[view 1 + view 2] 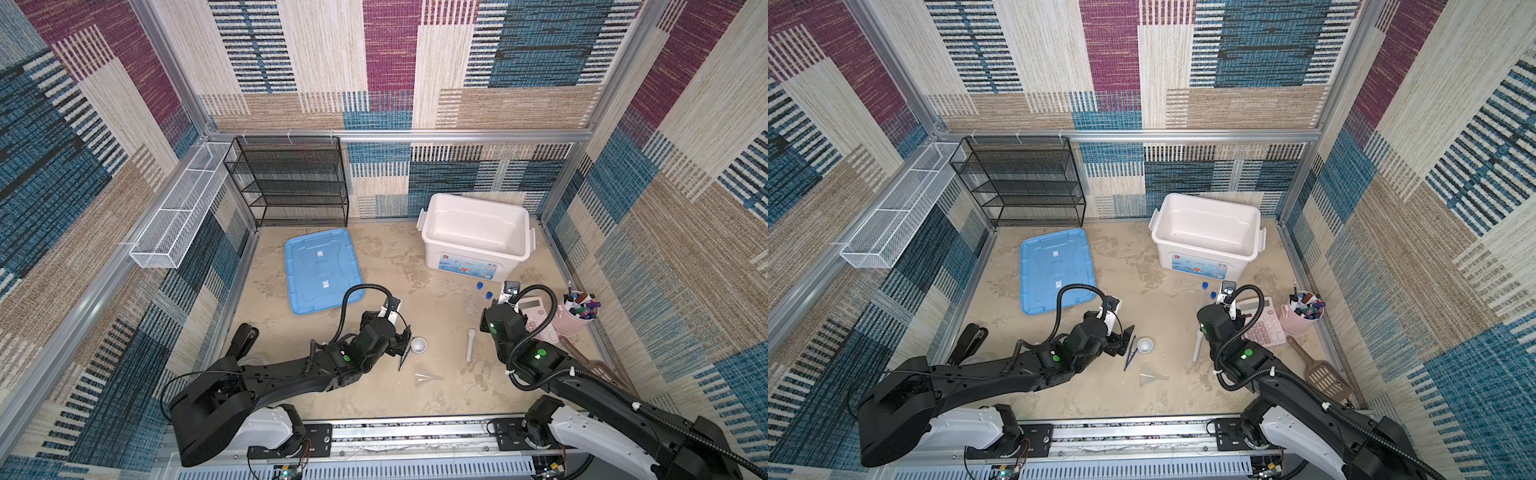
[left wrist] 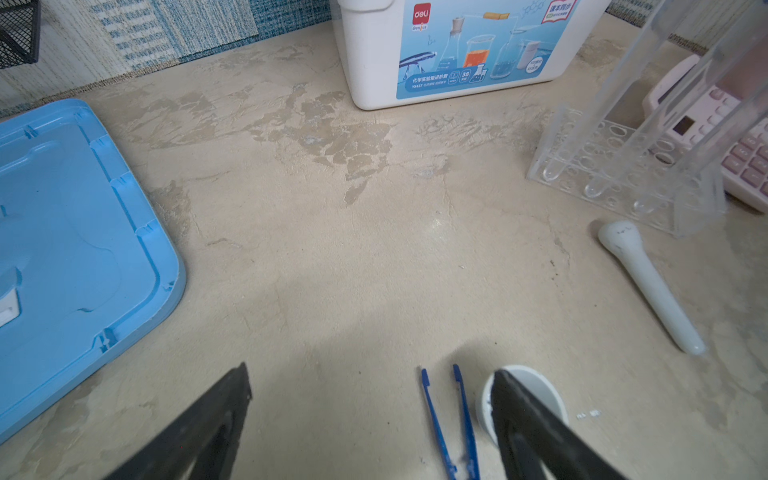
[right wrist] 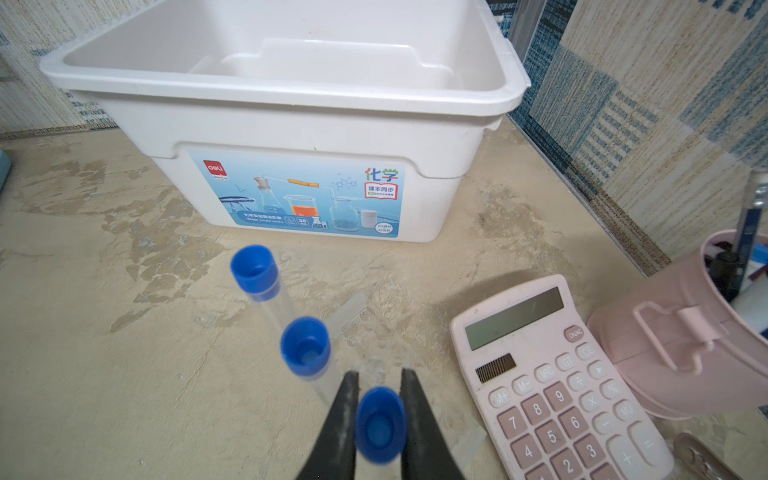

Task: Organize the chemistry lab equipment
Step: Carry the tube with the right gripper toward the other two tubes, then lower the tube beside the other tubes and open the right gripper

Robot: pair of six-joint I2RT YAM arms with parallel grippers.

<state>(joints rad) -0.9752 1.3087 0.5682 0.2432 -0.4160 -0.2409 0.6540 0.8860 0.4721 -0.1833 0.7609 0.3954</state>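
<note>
Right wrist view has the right end effector [image 3: 380, 376] clenched on a blue-capped test tube [image 3: 380, 424] at the clear rack [image 2: 602, 174], beside two standing tubes [image 3: 305, 347]; its lower end is hidden, so we cannot tell if it is seated, and letting go early could topple it into them. We see the left end effector [image 2: 372, 370] released over the tweezers [image 2: 435, 415] and mortar [image 2: 536, 390]; from above the rack barely shows.

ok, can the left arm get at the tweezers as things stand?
Probably yes. The left gripper is open right by the tweezers, which lie bare on the table between its fingers; only the mortar beside them crowds one finger.
</note>
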